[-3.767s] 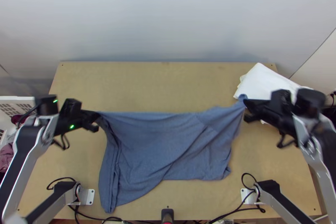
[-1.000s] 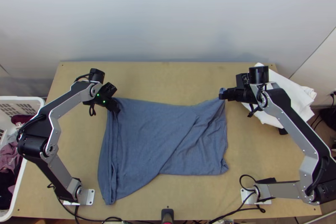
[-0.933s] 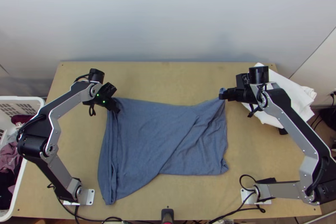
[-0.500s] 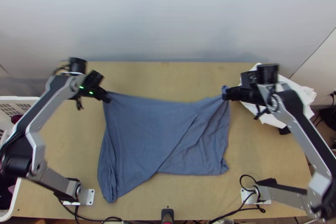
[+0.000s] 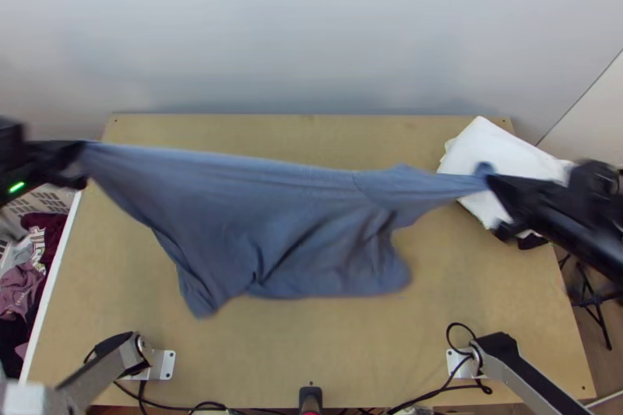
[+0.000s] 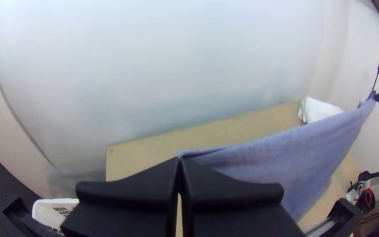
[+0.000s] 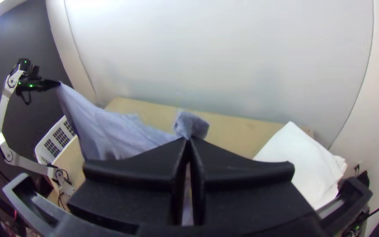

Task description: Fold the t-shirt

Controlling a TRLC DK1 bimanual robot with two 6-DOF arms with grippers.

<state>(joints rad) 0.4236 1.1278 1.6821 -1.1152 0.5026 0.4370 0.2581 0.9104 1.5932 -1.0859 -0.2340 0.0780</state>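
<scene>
The light wooden table (image 5: 467, 298) spans most of the top view. Over its middle, the blue t-shirt (image 5: 296, 212) is stretched from the left edge of the frame to the right, its far edge drawn tight and the rest hanging in loose folds; whether the lower part touches the table I cannot tell. A white laundry basket (image 5: 51, 283) holding dark red and mauve clothes stands at the left edge. A white cloth (image 5: 491, 150) lies bunched at the table's upper right corner, partly behind the right gripper (image 5: 500, 188), whose fingers are together, clamped on one raised end of the shirt. At the upper left, the left gripper (image 5: 76, 160) has its fingers closed on the opposite end, also raised.
</scene>
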